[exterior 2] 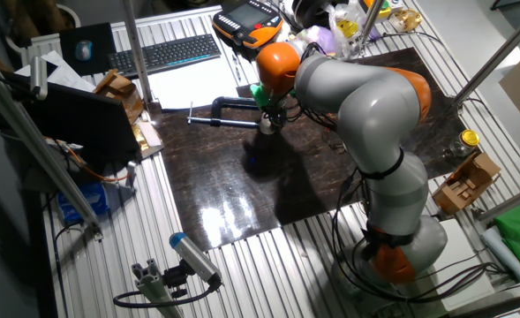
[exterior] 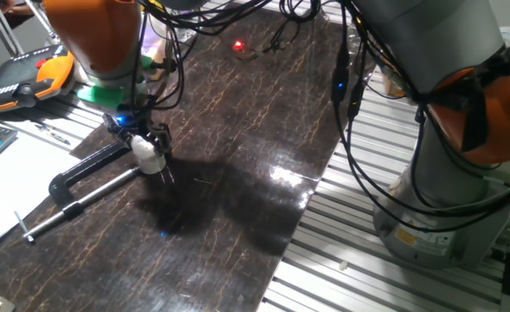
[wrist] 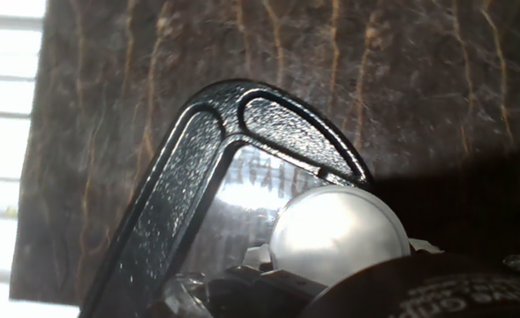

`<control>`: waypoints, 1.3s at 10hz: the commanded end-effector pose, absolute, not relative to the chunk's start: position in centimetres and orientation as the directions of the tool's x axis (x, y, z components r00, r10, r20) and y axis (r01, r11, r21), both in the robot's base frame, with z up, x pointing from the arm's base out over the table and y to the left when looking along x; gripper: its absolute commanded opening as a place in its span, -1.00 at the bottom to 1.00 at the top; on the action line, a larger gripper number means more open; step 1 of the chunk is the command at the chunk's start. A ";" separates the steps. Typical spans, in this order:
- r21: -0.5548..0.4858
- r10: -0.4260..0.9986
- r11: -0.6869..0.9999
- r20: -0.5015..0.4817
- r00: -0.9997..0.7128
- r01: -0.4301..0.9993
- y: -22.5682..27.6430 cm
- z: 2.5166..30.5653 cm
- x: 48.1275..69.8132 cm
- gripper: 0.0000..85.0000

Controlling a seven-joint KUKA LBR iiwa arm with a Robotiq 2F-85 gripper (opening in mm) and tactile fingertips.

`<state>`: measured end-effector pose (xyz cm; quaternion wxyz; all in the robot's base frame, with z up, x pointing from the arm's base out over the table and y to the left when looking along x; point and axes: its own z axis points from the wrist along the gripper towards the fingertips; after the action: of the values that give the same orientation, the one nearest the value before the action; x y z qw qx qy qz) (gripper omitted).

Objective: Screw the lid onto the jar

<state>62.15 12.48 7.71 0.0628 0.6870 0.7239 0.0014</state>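
You were looking along the fingers at a round white lid (wrist: pixel 337 231), seen from above and filling the lower middle of the hand view. It sat between the dark finger parts at the bottom edge, so the gripper (wrist: pixel 330 278) looked closed on it, though the contact itself was hidden.

Just behind the lid lay the black clamp (wrist: pixel 215 168), its curved frame bending round the far side. Under the arch was a shiny patch with a row of blurred characters. You could not have read them, and the only other lettering showed on the gripper at the lower right.

In one fixed view the gripper (exterior: pixel 140 137) hung low over the dark marbled mat (exterior: pixel 237 156), at the clamp's (exterior: pixel 86 173) right end. A whitish cylinder (exterior: pixel 149 156) stood under the fingers; the jar and lid could not be told apart there, nor whether the threads had caught.

In the other fixed view the same white spot (exterior 2: pixel 266 125) sat at the gripper (exterior 2: pixel 271 113), beside the clamp (exterior 2: pixel 229 108).

The risks, as a judgement:
- If the lid sat tilted, turning could cross the threads or jam it.
- If the clamp gripped the jar loosely, the jar could spin with the lid.
- The fingers were close to the clamp frame and could knock it while turning.
- A smooth lid could slip in the grasp.
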 end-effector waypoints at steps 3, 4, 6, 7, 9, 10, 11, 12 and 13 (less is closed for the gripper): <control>0.082 0.990 -0.106 -0.083 0.113 0.991 12.5 7.7 62.2 0.65; 0.081 0.987 -0.134 -0.078 0.140 0.988 12.5 7.6 62.2 0.65; 0.079 0.981 -0.173 -0.073 0.179 0.982 12.5 7.5 62.2 0.65; 0.081 0.977 -0.193 -0.071 0.199 0.978 12.5 7.4 62.3 0.64; 0.085 0.971 -0.228 -0.061 0.233 0.970 12.5 7.3 62.3 0.65; 0.085 0.965 -0.250 -0.055 0.255 0.964 12.5 7.3 62.3 0.68; 0.080 0.962 -0.263 -0.052 0.267 0.962 12.5 7.3 62.3 0.63; 0.078 0.962 -0.264 -0.051 0.269 0.961 12.5 7.3 62.3 0.62; 0.085 0.960 -0.270 -0.050 0.275 0.959 12.5 7.3 62.4 0.72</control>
<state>62.32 12.48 7.20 0.0502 0.7976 0.6011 0.0051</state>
